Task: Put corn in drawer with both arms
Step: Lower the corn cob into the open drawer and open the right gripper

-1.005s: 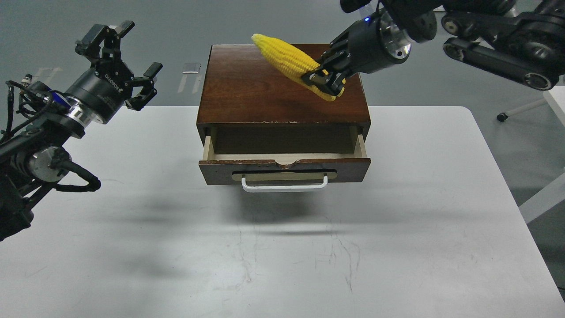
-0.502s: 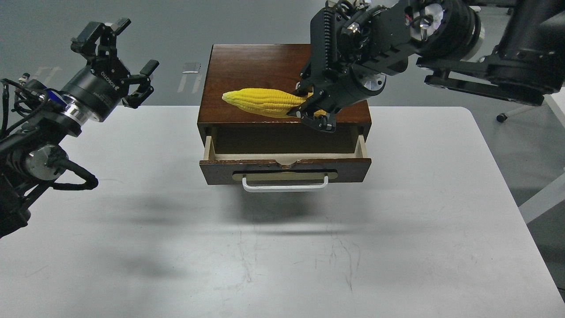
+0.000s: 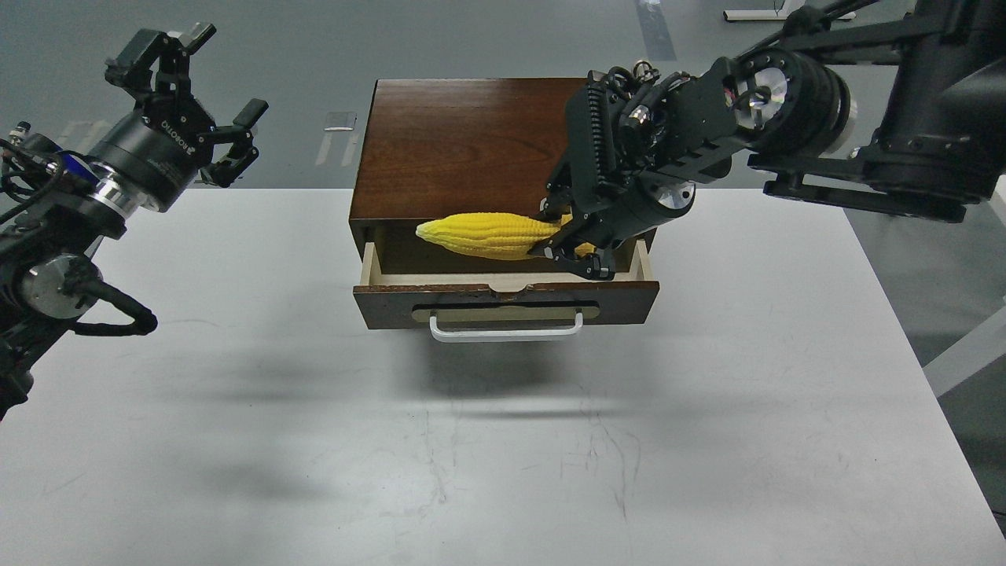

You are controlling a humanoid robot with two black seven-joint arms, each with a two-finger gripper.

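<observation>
The yellow corn (image 3: 487, 235) lies level, tip to the left, over the open drawer (image 3: 507, 295) of the dark-brown cabinet (image 3: 456, 149). My right gripper (image 3: 572, 250) is shut on the corn's thick right end and holds it just above the drawer's pale inside. The drawer is pulled out partway, its white bar handle (image 3: 507, 330) facing me. My left gripper (image 3: 200, 86) is open and empty, raised at the far left, well apart from the cabinet.
The cabinet stands at the back middle of a white table (image 3: 707, 409). The right arm (image 3: 786, 102) reaches over the cabinet's right side. Grey floor and a white chair base lie beyond the table's right edge.
My right gripper has carried the corn from above the cabinet top forward and down to the drawer opening, turning it level. My left arm has drifted slightly left and up.
</observation>
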